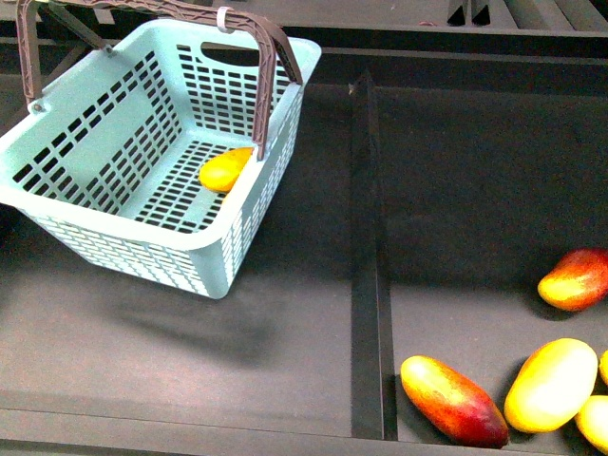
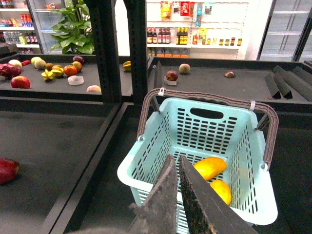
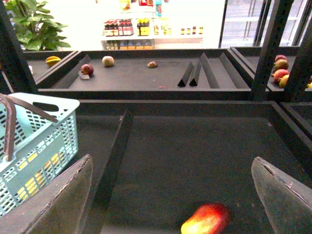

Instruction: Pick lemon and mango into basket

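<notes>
The pale aqua basket [image 1: 114, 142] stands tilted at the back left, its brown handle up. In the left wrist view two yellow fruits lie on the basket's [image 2: 146, 161] floor. One is a longer orange-yellow fruit [image 2: 209, 167]. The other is a smaller yellow oval [image 2: 222, 191], which looks like the lemon. The front view shows one yellow fruit [image 1: 226, 169] inside. My left gripper [image 2: 176, 158] is shut and empty above the basket's near rim. My right gripper [image 3: 171, 161] is open, with a red-and-yellow mango [image 3: 206, 219] on the shelf between its fingers. Neither gripper shows in the front view.
A dark divider [image 1: 366, 266] splits the shelf. Right of it lie several mangoes, among them a red one [image 1: 453, 400], a yellow one [image 1: 551, 384] and a red-yellow one [image 1: 575, 278]. A dark red fruit [image 2: 7, 169] lies in the bay left of the basket.
</notes>
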